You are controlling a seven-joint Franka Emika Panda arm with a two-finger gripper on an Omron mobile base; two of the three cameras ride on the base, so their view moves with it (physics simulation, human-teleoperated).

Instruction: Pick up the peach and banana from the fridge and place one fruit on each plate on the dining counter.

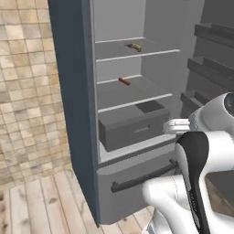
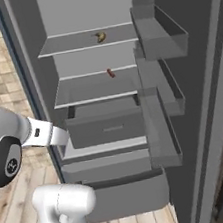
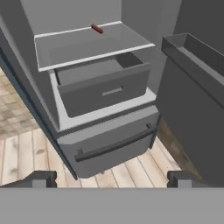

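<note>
Left base view, fridge (image 1: 73,91): door swung fully open to the right; pale grey interior with white shelves exposed.
Door bins (image 2: 160,35): stacked along the inner door, standing into the space right of the shelves.
Drawer (image 3: 103,89): grey, pulled partly out below the middle shelf, top open.
Arm: rises from the near side, upper links folded, forearm stretching toward the drawer level, well short of the shelves.
Gripper (image 3: 111,179): fingers spread wide apart, nothing between them; aimed slightly downward at the drawer and the lower freezer handle, short of the shelves.
Banana (image 1: 135,46): lies on the top shelf, near the middle, clear of other items.
Red-brown piece (image 1: 124,81): on the middle shelf, far side; not a task item.
Peach: no position can be given from these pictures.
Risk 1: reaching up to the top shelf from this low pose likely brings the forearm or wrist against the middle shelf edge or the protruding drawer.
Risk 2: a rightward swing may strike the door bins.
Risk 3: the small red-brown piece could be mistaken for a fruit.
Risk 4: a curved banana gripped near a tip may slip out.
</note>
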